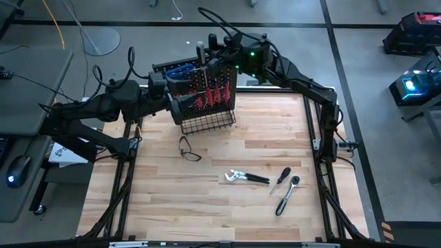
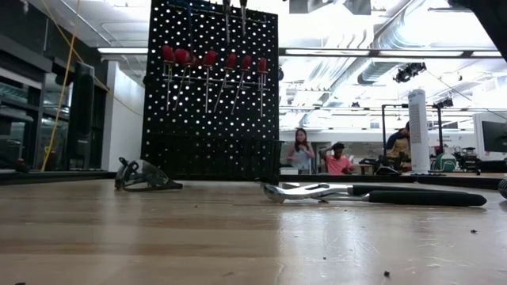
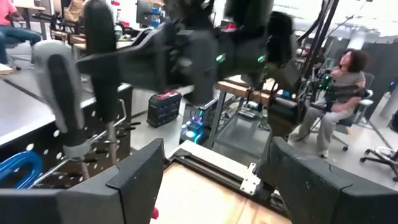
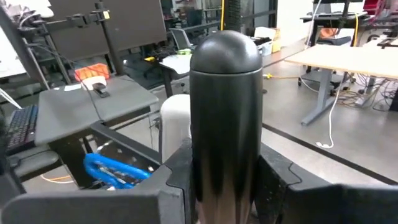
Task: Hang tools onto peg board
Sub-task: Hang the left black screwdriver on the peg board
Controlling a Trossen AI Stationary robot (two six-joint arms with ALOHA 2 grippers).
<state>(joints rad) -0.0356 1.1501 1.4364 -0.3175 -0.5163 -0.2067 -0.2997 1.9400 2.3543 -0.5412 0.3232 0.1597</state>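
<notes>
The right gripper (image 4: 224,180) has its fingers clamped on a black-handled screwdriver (image 4: 225,106) above the peg board (image 1: 207,86) — rigid, light, smooth-handled; grip mid-handle. The left gripper (image 3: 214,180) hovers beside the board, fingers wide. Pliers (image 1: 244,177) lie on the desk (image 1: 207,213).

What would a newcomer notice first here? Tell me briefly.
The black peg board at the table's far edge, with its row of red-handled screwdrivers. Both arms crowd around it, the right claw shut on a black-handled tool. On the bare wood lie pliers, a screwdriver and a ratchet.
</notes>
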